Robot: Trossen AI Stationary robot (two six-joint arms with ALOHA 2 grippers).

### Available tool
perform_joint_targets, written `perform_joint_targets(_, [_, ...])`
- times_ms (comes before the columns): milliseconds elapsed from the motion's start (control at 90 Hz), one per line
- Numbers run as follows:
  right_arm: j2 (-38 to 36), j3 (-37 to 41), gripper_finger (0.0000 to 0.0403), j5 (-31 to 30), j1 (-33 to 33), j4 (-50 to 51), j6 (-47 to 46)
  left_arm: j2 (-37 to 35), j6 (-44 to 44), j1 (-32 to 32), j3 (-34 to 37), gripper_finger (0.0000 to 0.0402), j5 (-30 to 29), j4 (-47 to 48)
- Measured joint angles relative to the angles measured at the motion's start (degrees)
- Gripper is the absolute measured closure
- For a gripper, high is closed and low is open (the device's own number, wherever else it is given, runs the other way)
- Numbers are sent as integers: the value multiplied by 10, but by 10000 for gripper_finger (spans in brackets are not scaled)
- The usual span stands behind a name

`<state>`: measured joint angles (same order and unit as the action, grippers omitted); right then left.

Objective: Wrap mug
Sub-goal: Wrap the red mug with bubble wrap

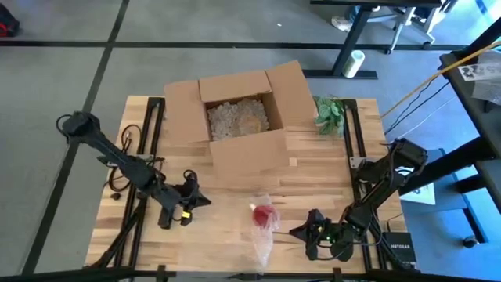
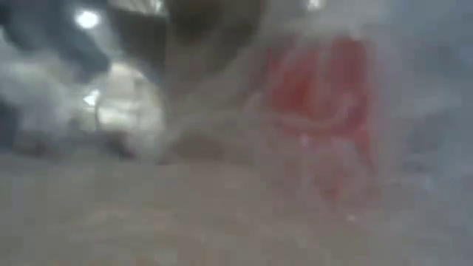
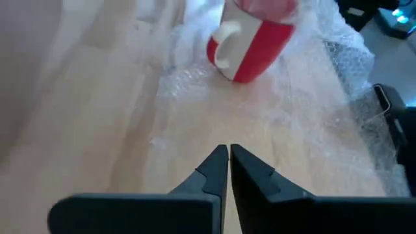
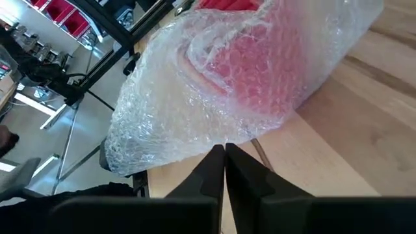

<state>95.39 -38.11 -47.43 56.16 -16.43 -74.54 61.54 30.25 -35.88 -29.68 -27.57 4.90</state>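
Now the wrapping is midway: the red mug lies on bubble wrap at lower centre of the desk. Both the left gripper and right gripper are closed, empty. Next, regrasp a wrap edge.

the high view looks straight down on the whole table. the low view sits at table height, very near the bubble wrap. both wrist views look forward, close to the mug they share.
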Motion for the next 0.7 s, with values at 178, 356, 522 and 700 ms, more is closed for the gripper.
perform_joint_targets(178, [0, 0, 403, 0, 0, -1, 0, -112, 50, -28, 11, 401, -50, 171])
perform_joint_targets(356, [0, 0, 403, 0, 0, -5, 0, -197, 161, -50, 73, 396, -70, 214])
perform_joint_targets(522, [0, 0, 403, -2, 0, -14, -2, -223, 230, -50, 120, 368, -26, 209])
perform_joint_targets(700, [0, 0, 403, -10, 0, -30, -3, -206, 225, -53, 151, 329, -19, 178])
